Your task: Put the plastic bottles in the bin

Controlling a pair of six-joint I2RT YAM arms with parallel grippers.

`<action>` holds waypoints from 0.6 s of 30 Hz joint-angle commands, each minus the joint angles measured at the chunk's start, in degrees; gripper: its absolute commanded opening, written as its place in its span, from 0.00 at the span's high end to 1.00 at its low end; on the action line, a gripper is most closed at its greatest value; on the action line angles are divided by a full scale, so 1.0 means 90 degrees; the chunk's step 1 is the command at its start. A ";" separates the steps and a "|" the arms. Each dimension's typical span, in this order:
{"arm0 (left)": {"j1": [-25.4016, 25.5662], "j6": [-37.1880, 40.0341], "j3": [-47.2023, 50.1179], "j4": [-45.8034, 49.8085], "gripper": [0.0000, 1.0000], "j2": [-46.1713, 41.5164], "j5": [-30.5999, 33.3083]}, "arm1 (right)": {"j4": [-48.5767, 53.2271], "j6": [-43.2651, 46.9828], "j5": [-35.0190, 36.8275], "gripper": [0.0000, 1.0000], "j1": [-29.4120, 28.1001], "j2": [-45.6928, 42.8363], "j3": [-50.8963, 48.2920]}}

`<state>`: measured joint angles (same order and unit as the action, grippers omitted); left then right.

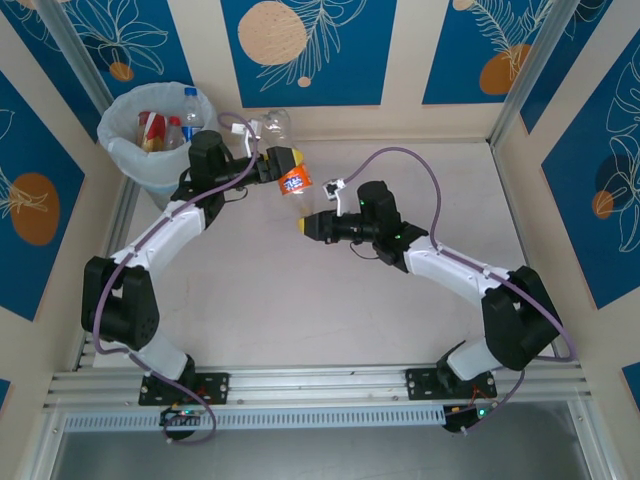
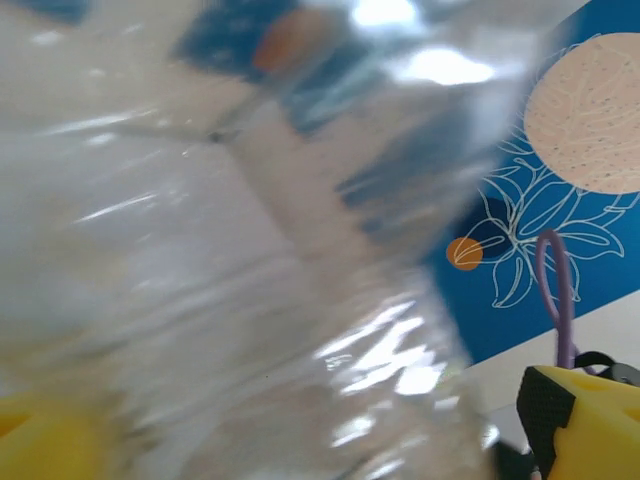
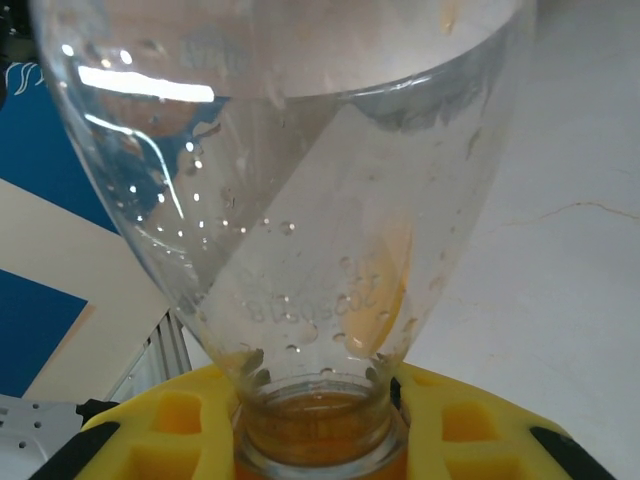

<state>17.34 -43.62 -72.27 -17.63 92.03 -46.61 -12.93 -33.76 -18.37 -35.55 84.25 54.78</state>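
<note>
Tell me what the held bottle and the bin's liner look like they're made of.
The bottle: clear glossy plastic, probably; the background shows through, with sharp highlights and moulded lettering near the neck. The bin liner: seemingly thin translucent white plastic film, crinkled and folded over the rim.

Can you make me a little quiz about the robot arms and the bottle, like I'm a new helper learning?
1. True or false: the bin has nothing in it yet.
2. Which part of the held bottle does the right pincer grip? A the neck; B the base; C the label.
3. Fill in: the held bottle's label is coloured ____.

Key: 1 false, bottles are already inside; 2 A; 3 orange.
</note>
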 commanded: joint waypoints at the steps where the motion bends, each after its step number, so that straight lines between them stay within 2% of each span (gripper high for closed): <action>1: 0.0094 -0.0022 -0.0009 -0.0399 0.08 -0.0014 -0.0191 | -0.0311 -0.0004 -0.0296 1.00 -0.0119 0.0109 0.0221; 4: 0.0097 0.0014 0.0031 -0.0307 0.16 -0.0059 0.0049 | -0.0298 0.0001 -0.0283 0.98 -0.0122 0.0131 0.0231; 8: 0.0094 -0.0009 -0.0006 -0.0289 0.27 -0.0034 0.0013 | -0.0134 0.0053 -0.0266 0.89 -0.0113 0.0141 0.0270; 14: 0.0094 0.0012 -0.0080 -0.0114 0.35 0.0000 0.0108 | -0.0048 0.0059 -0.0132 0.70 -0.0069 0.0123 0.0251; 18: 0.0099 0.0051 -0.0116 -0.0053 0.40 0.0018 0.0130 | -0.0018 0.0049 -0.0107 0.62 -0.0034 0.0122 0.0253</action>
<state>17.39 -43.16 -72.25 -17.91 92.07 -44.51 -13.89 -34.06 -18.63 -35.77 84.88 55.29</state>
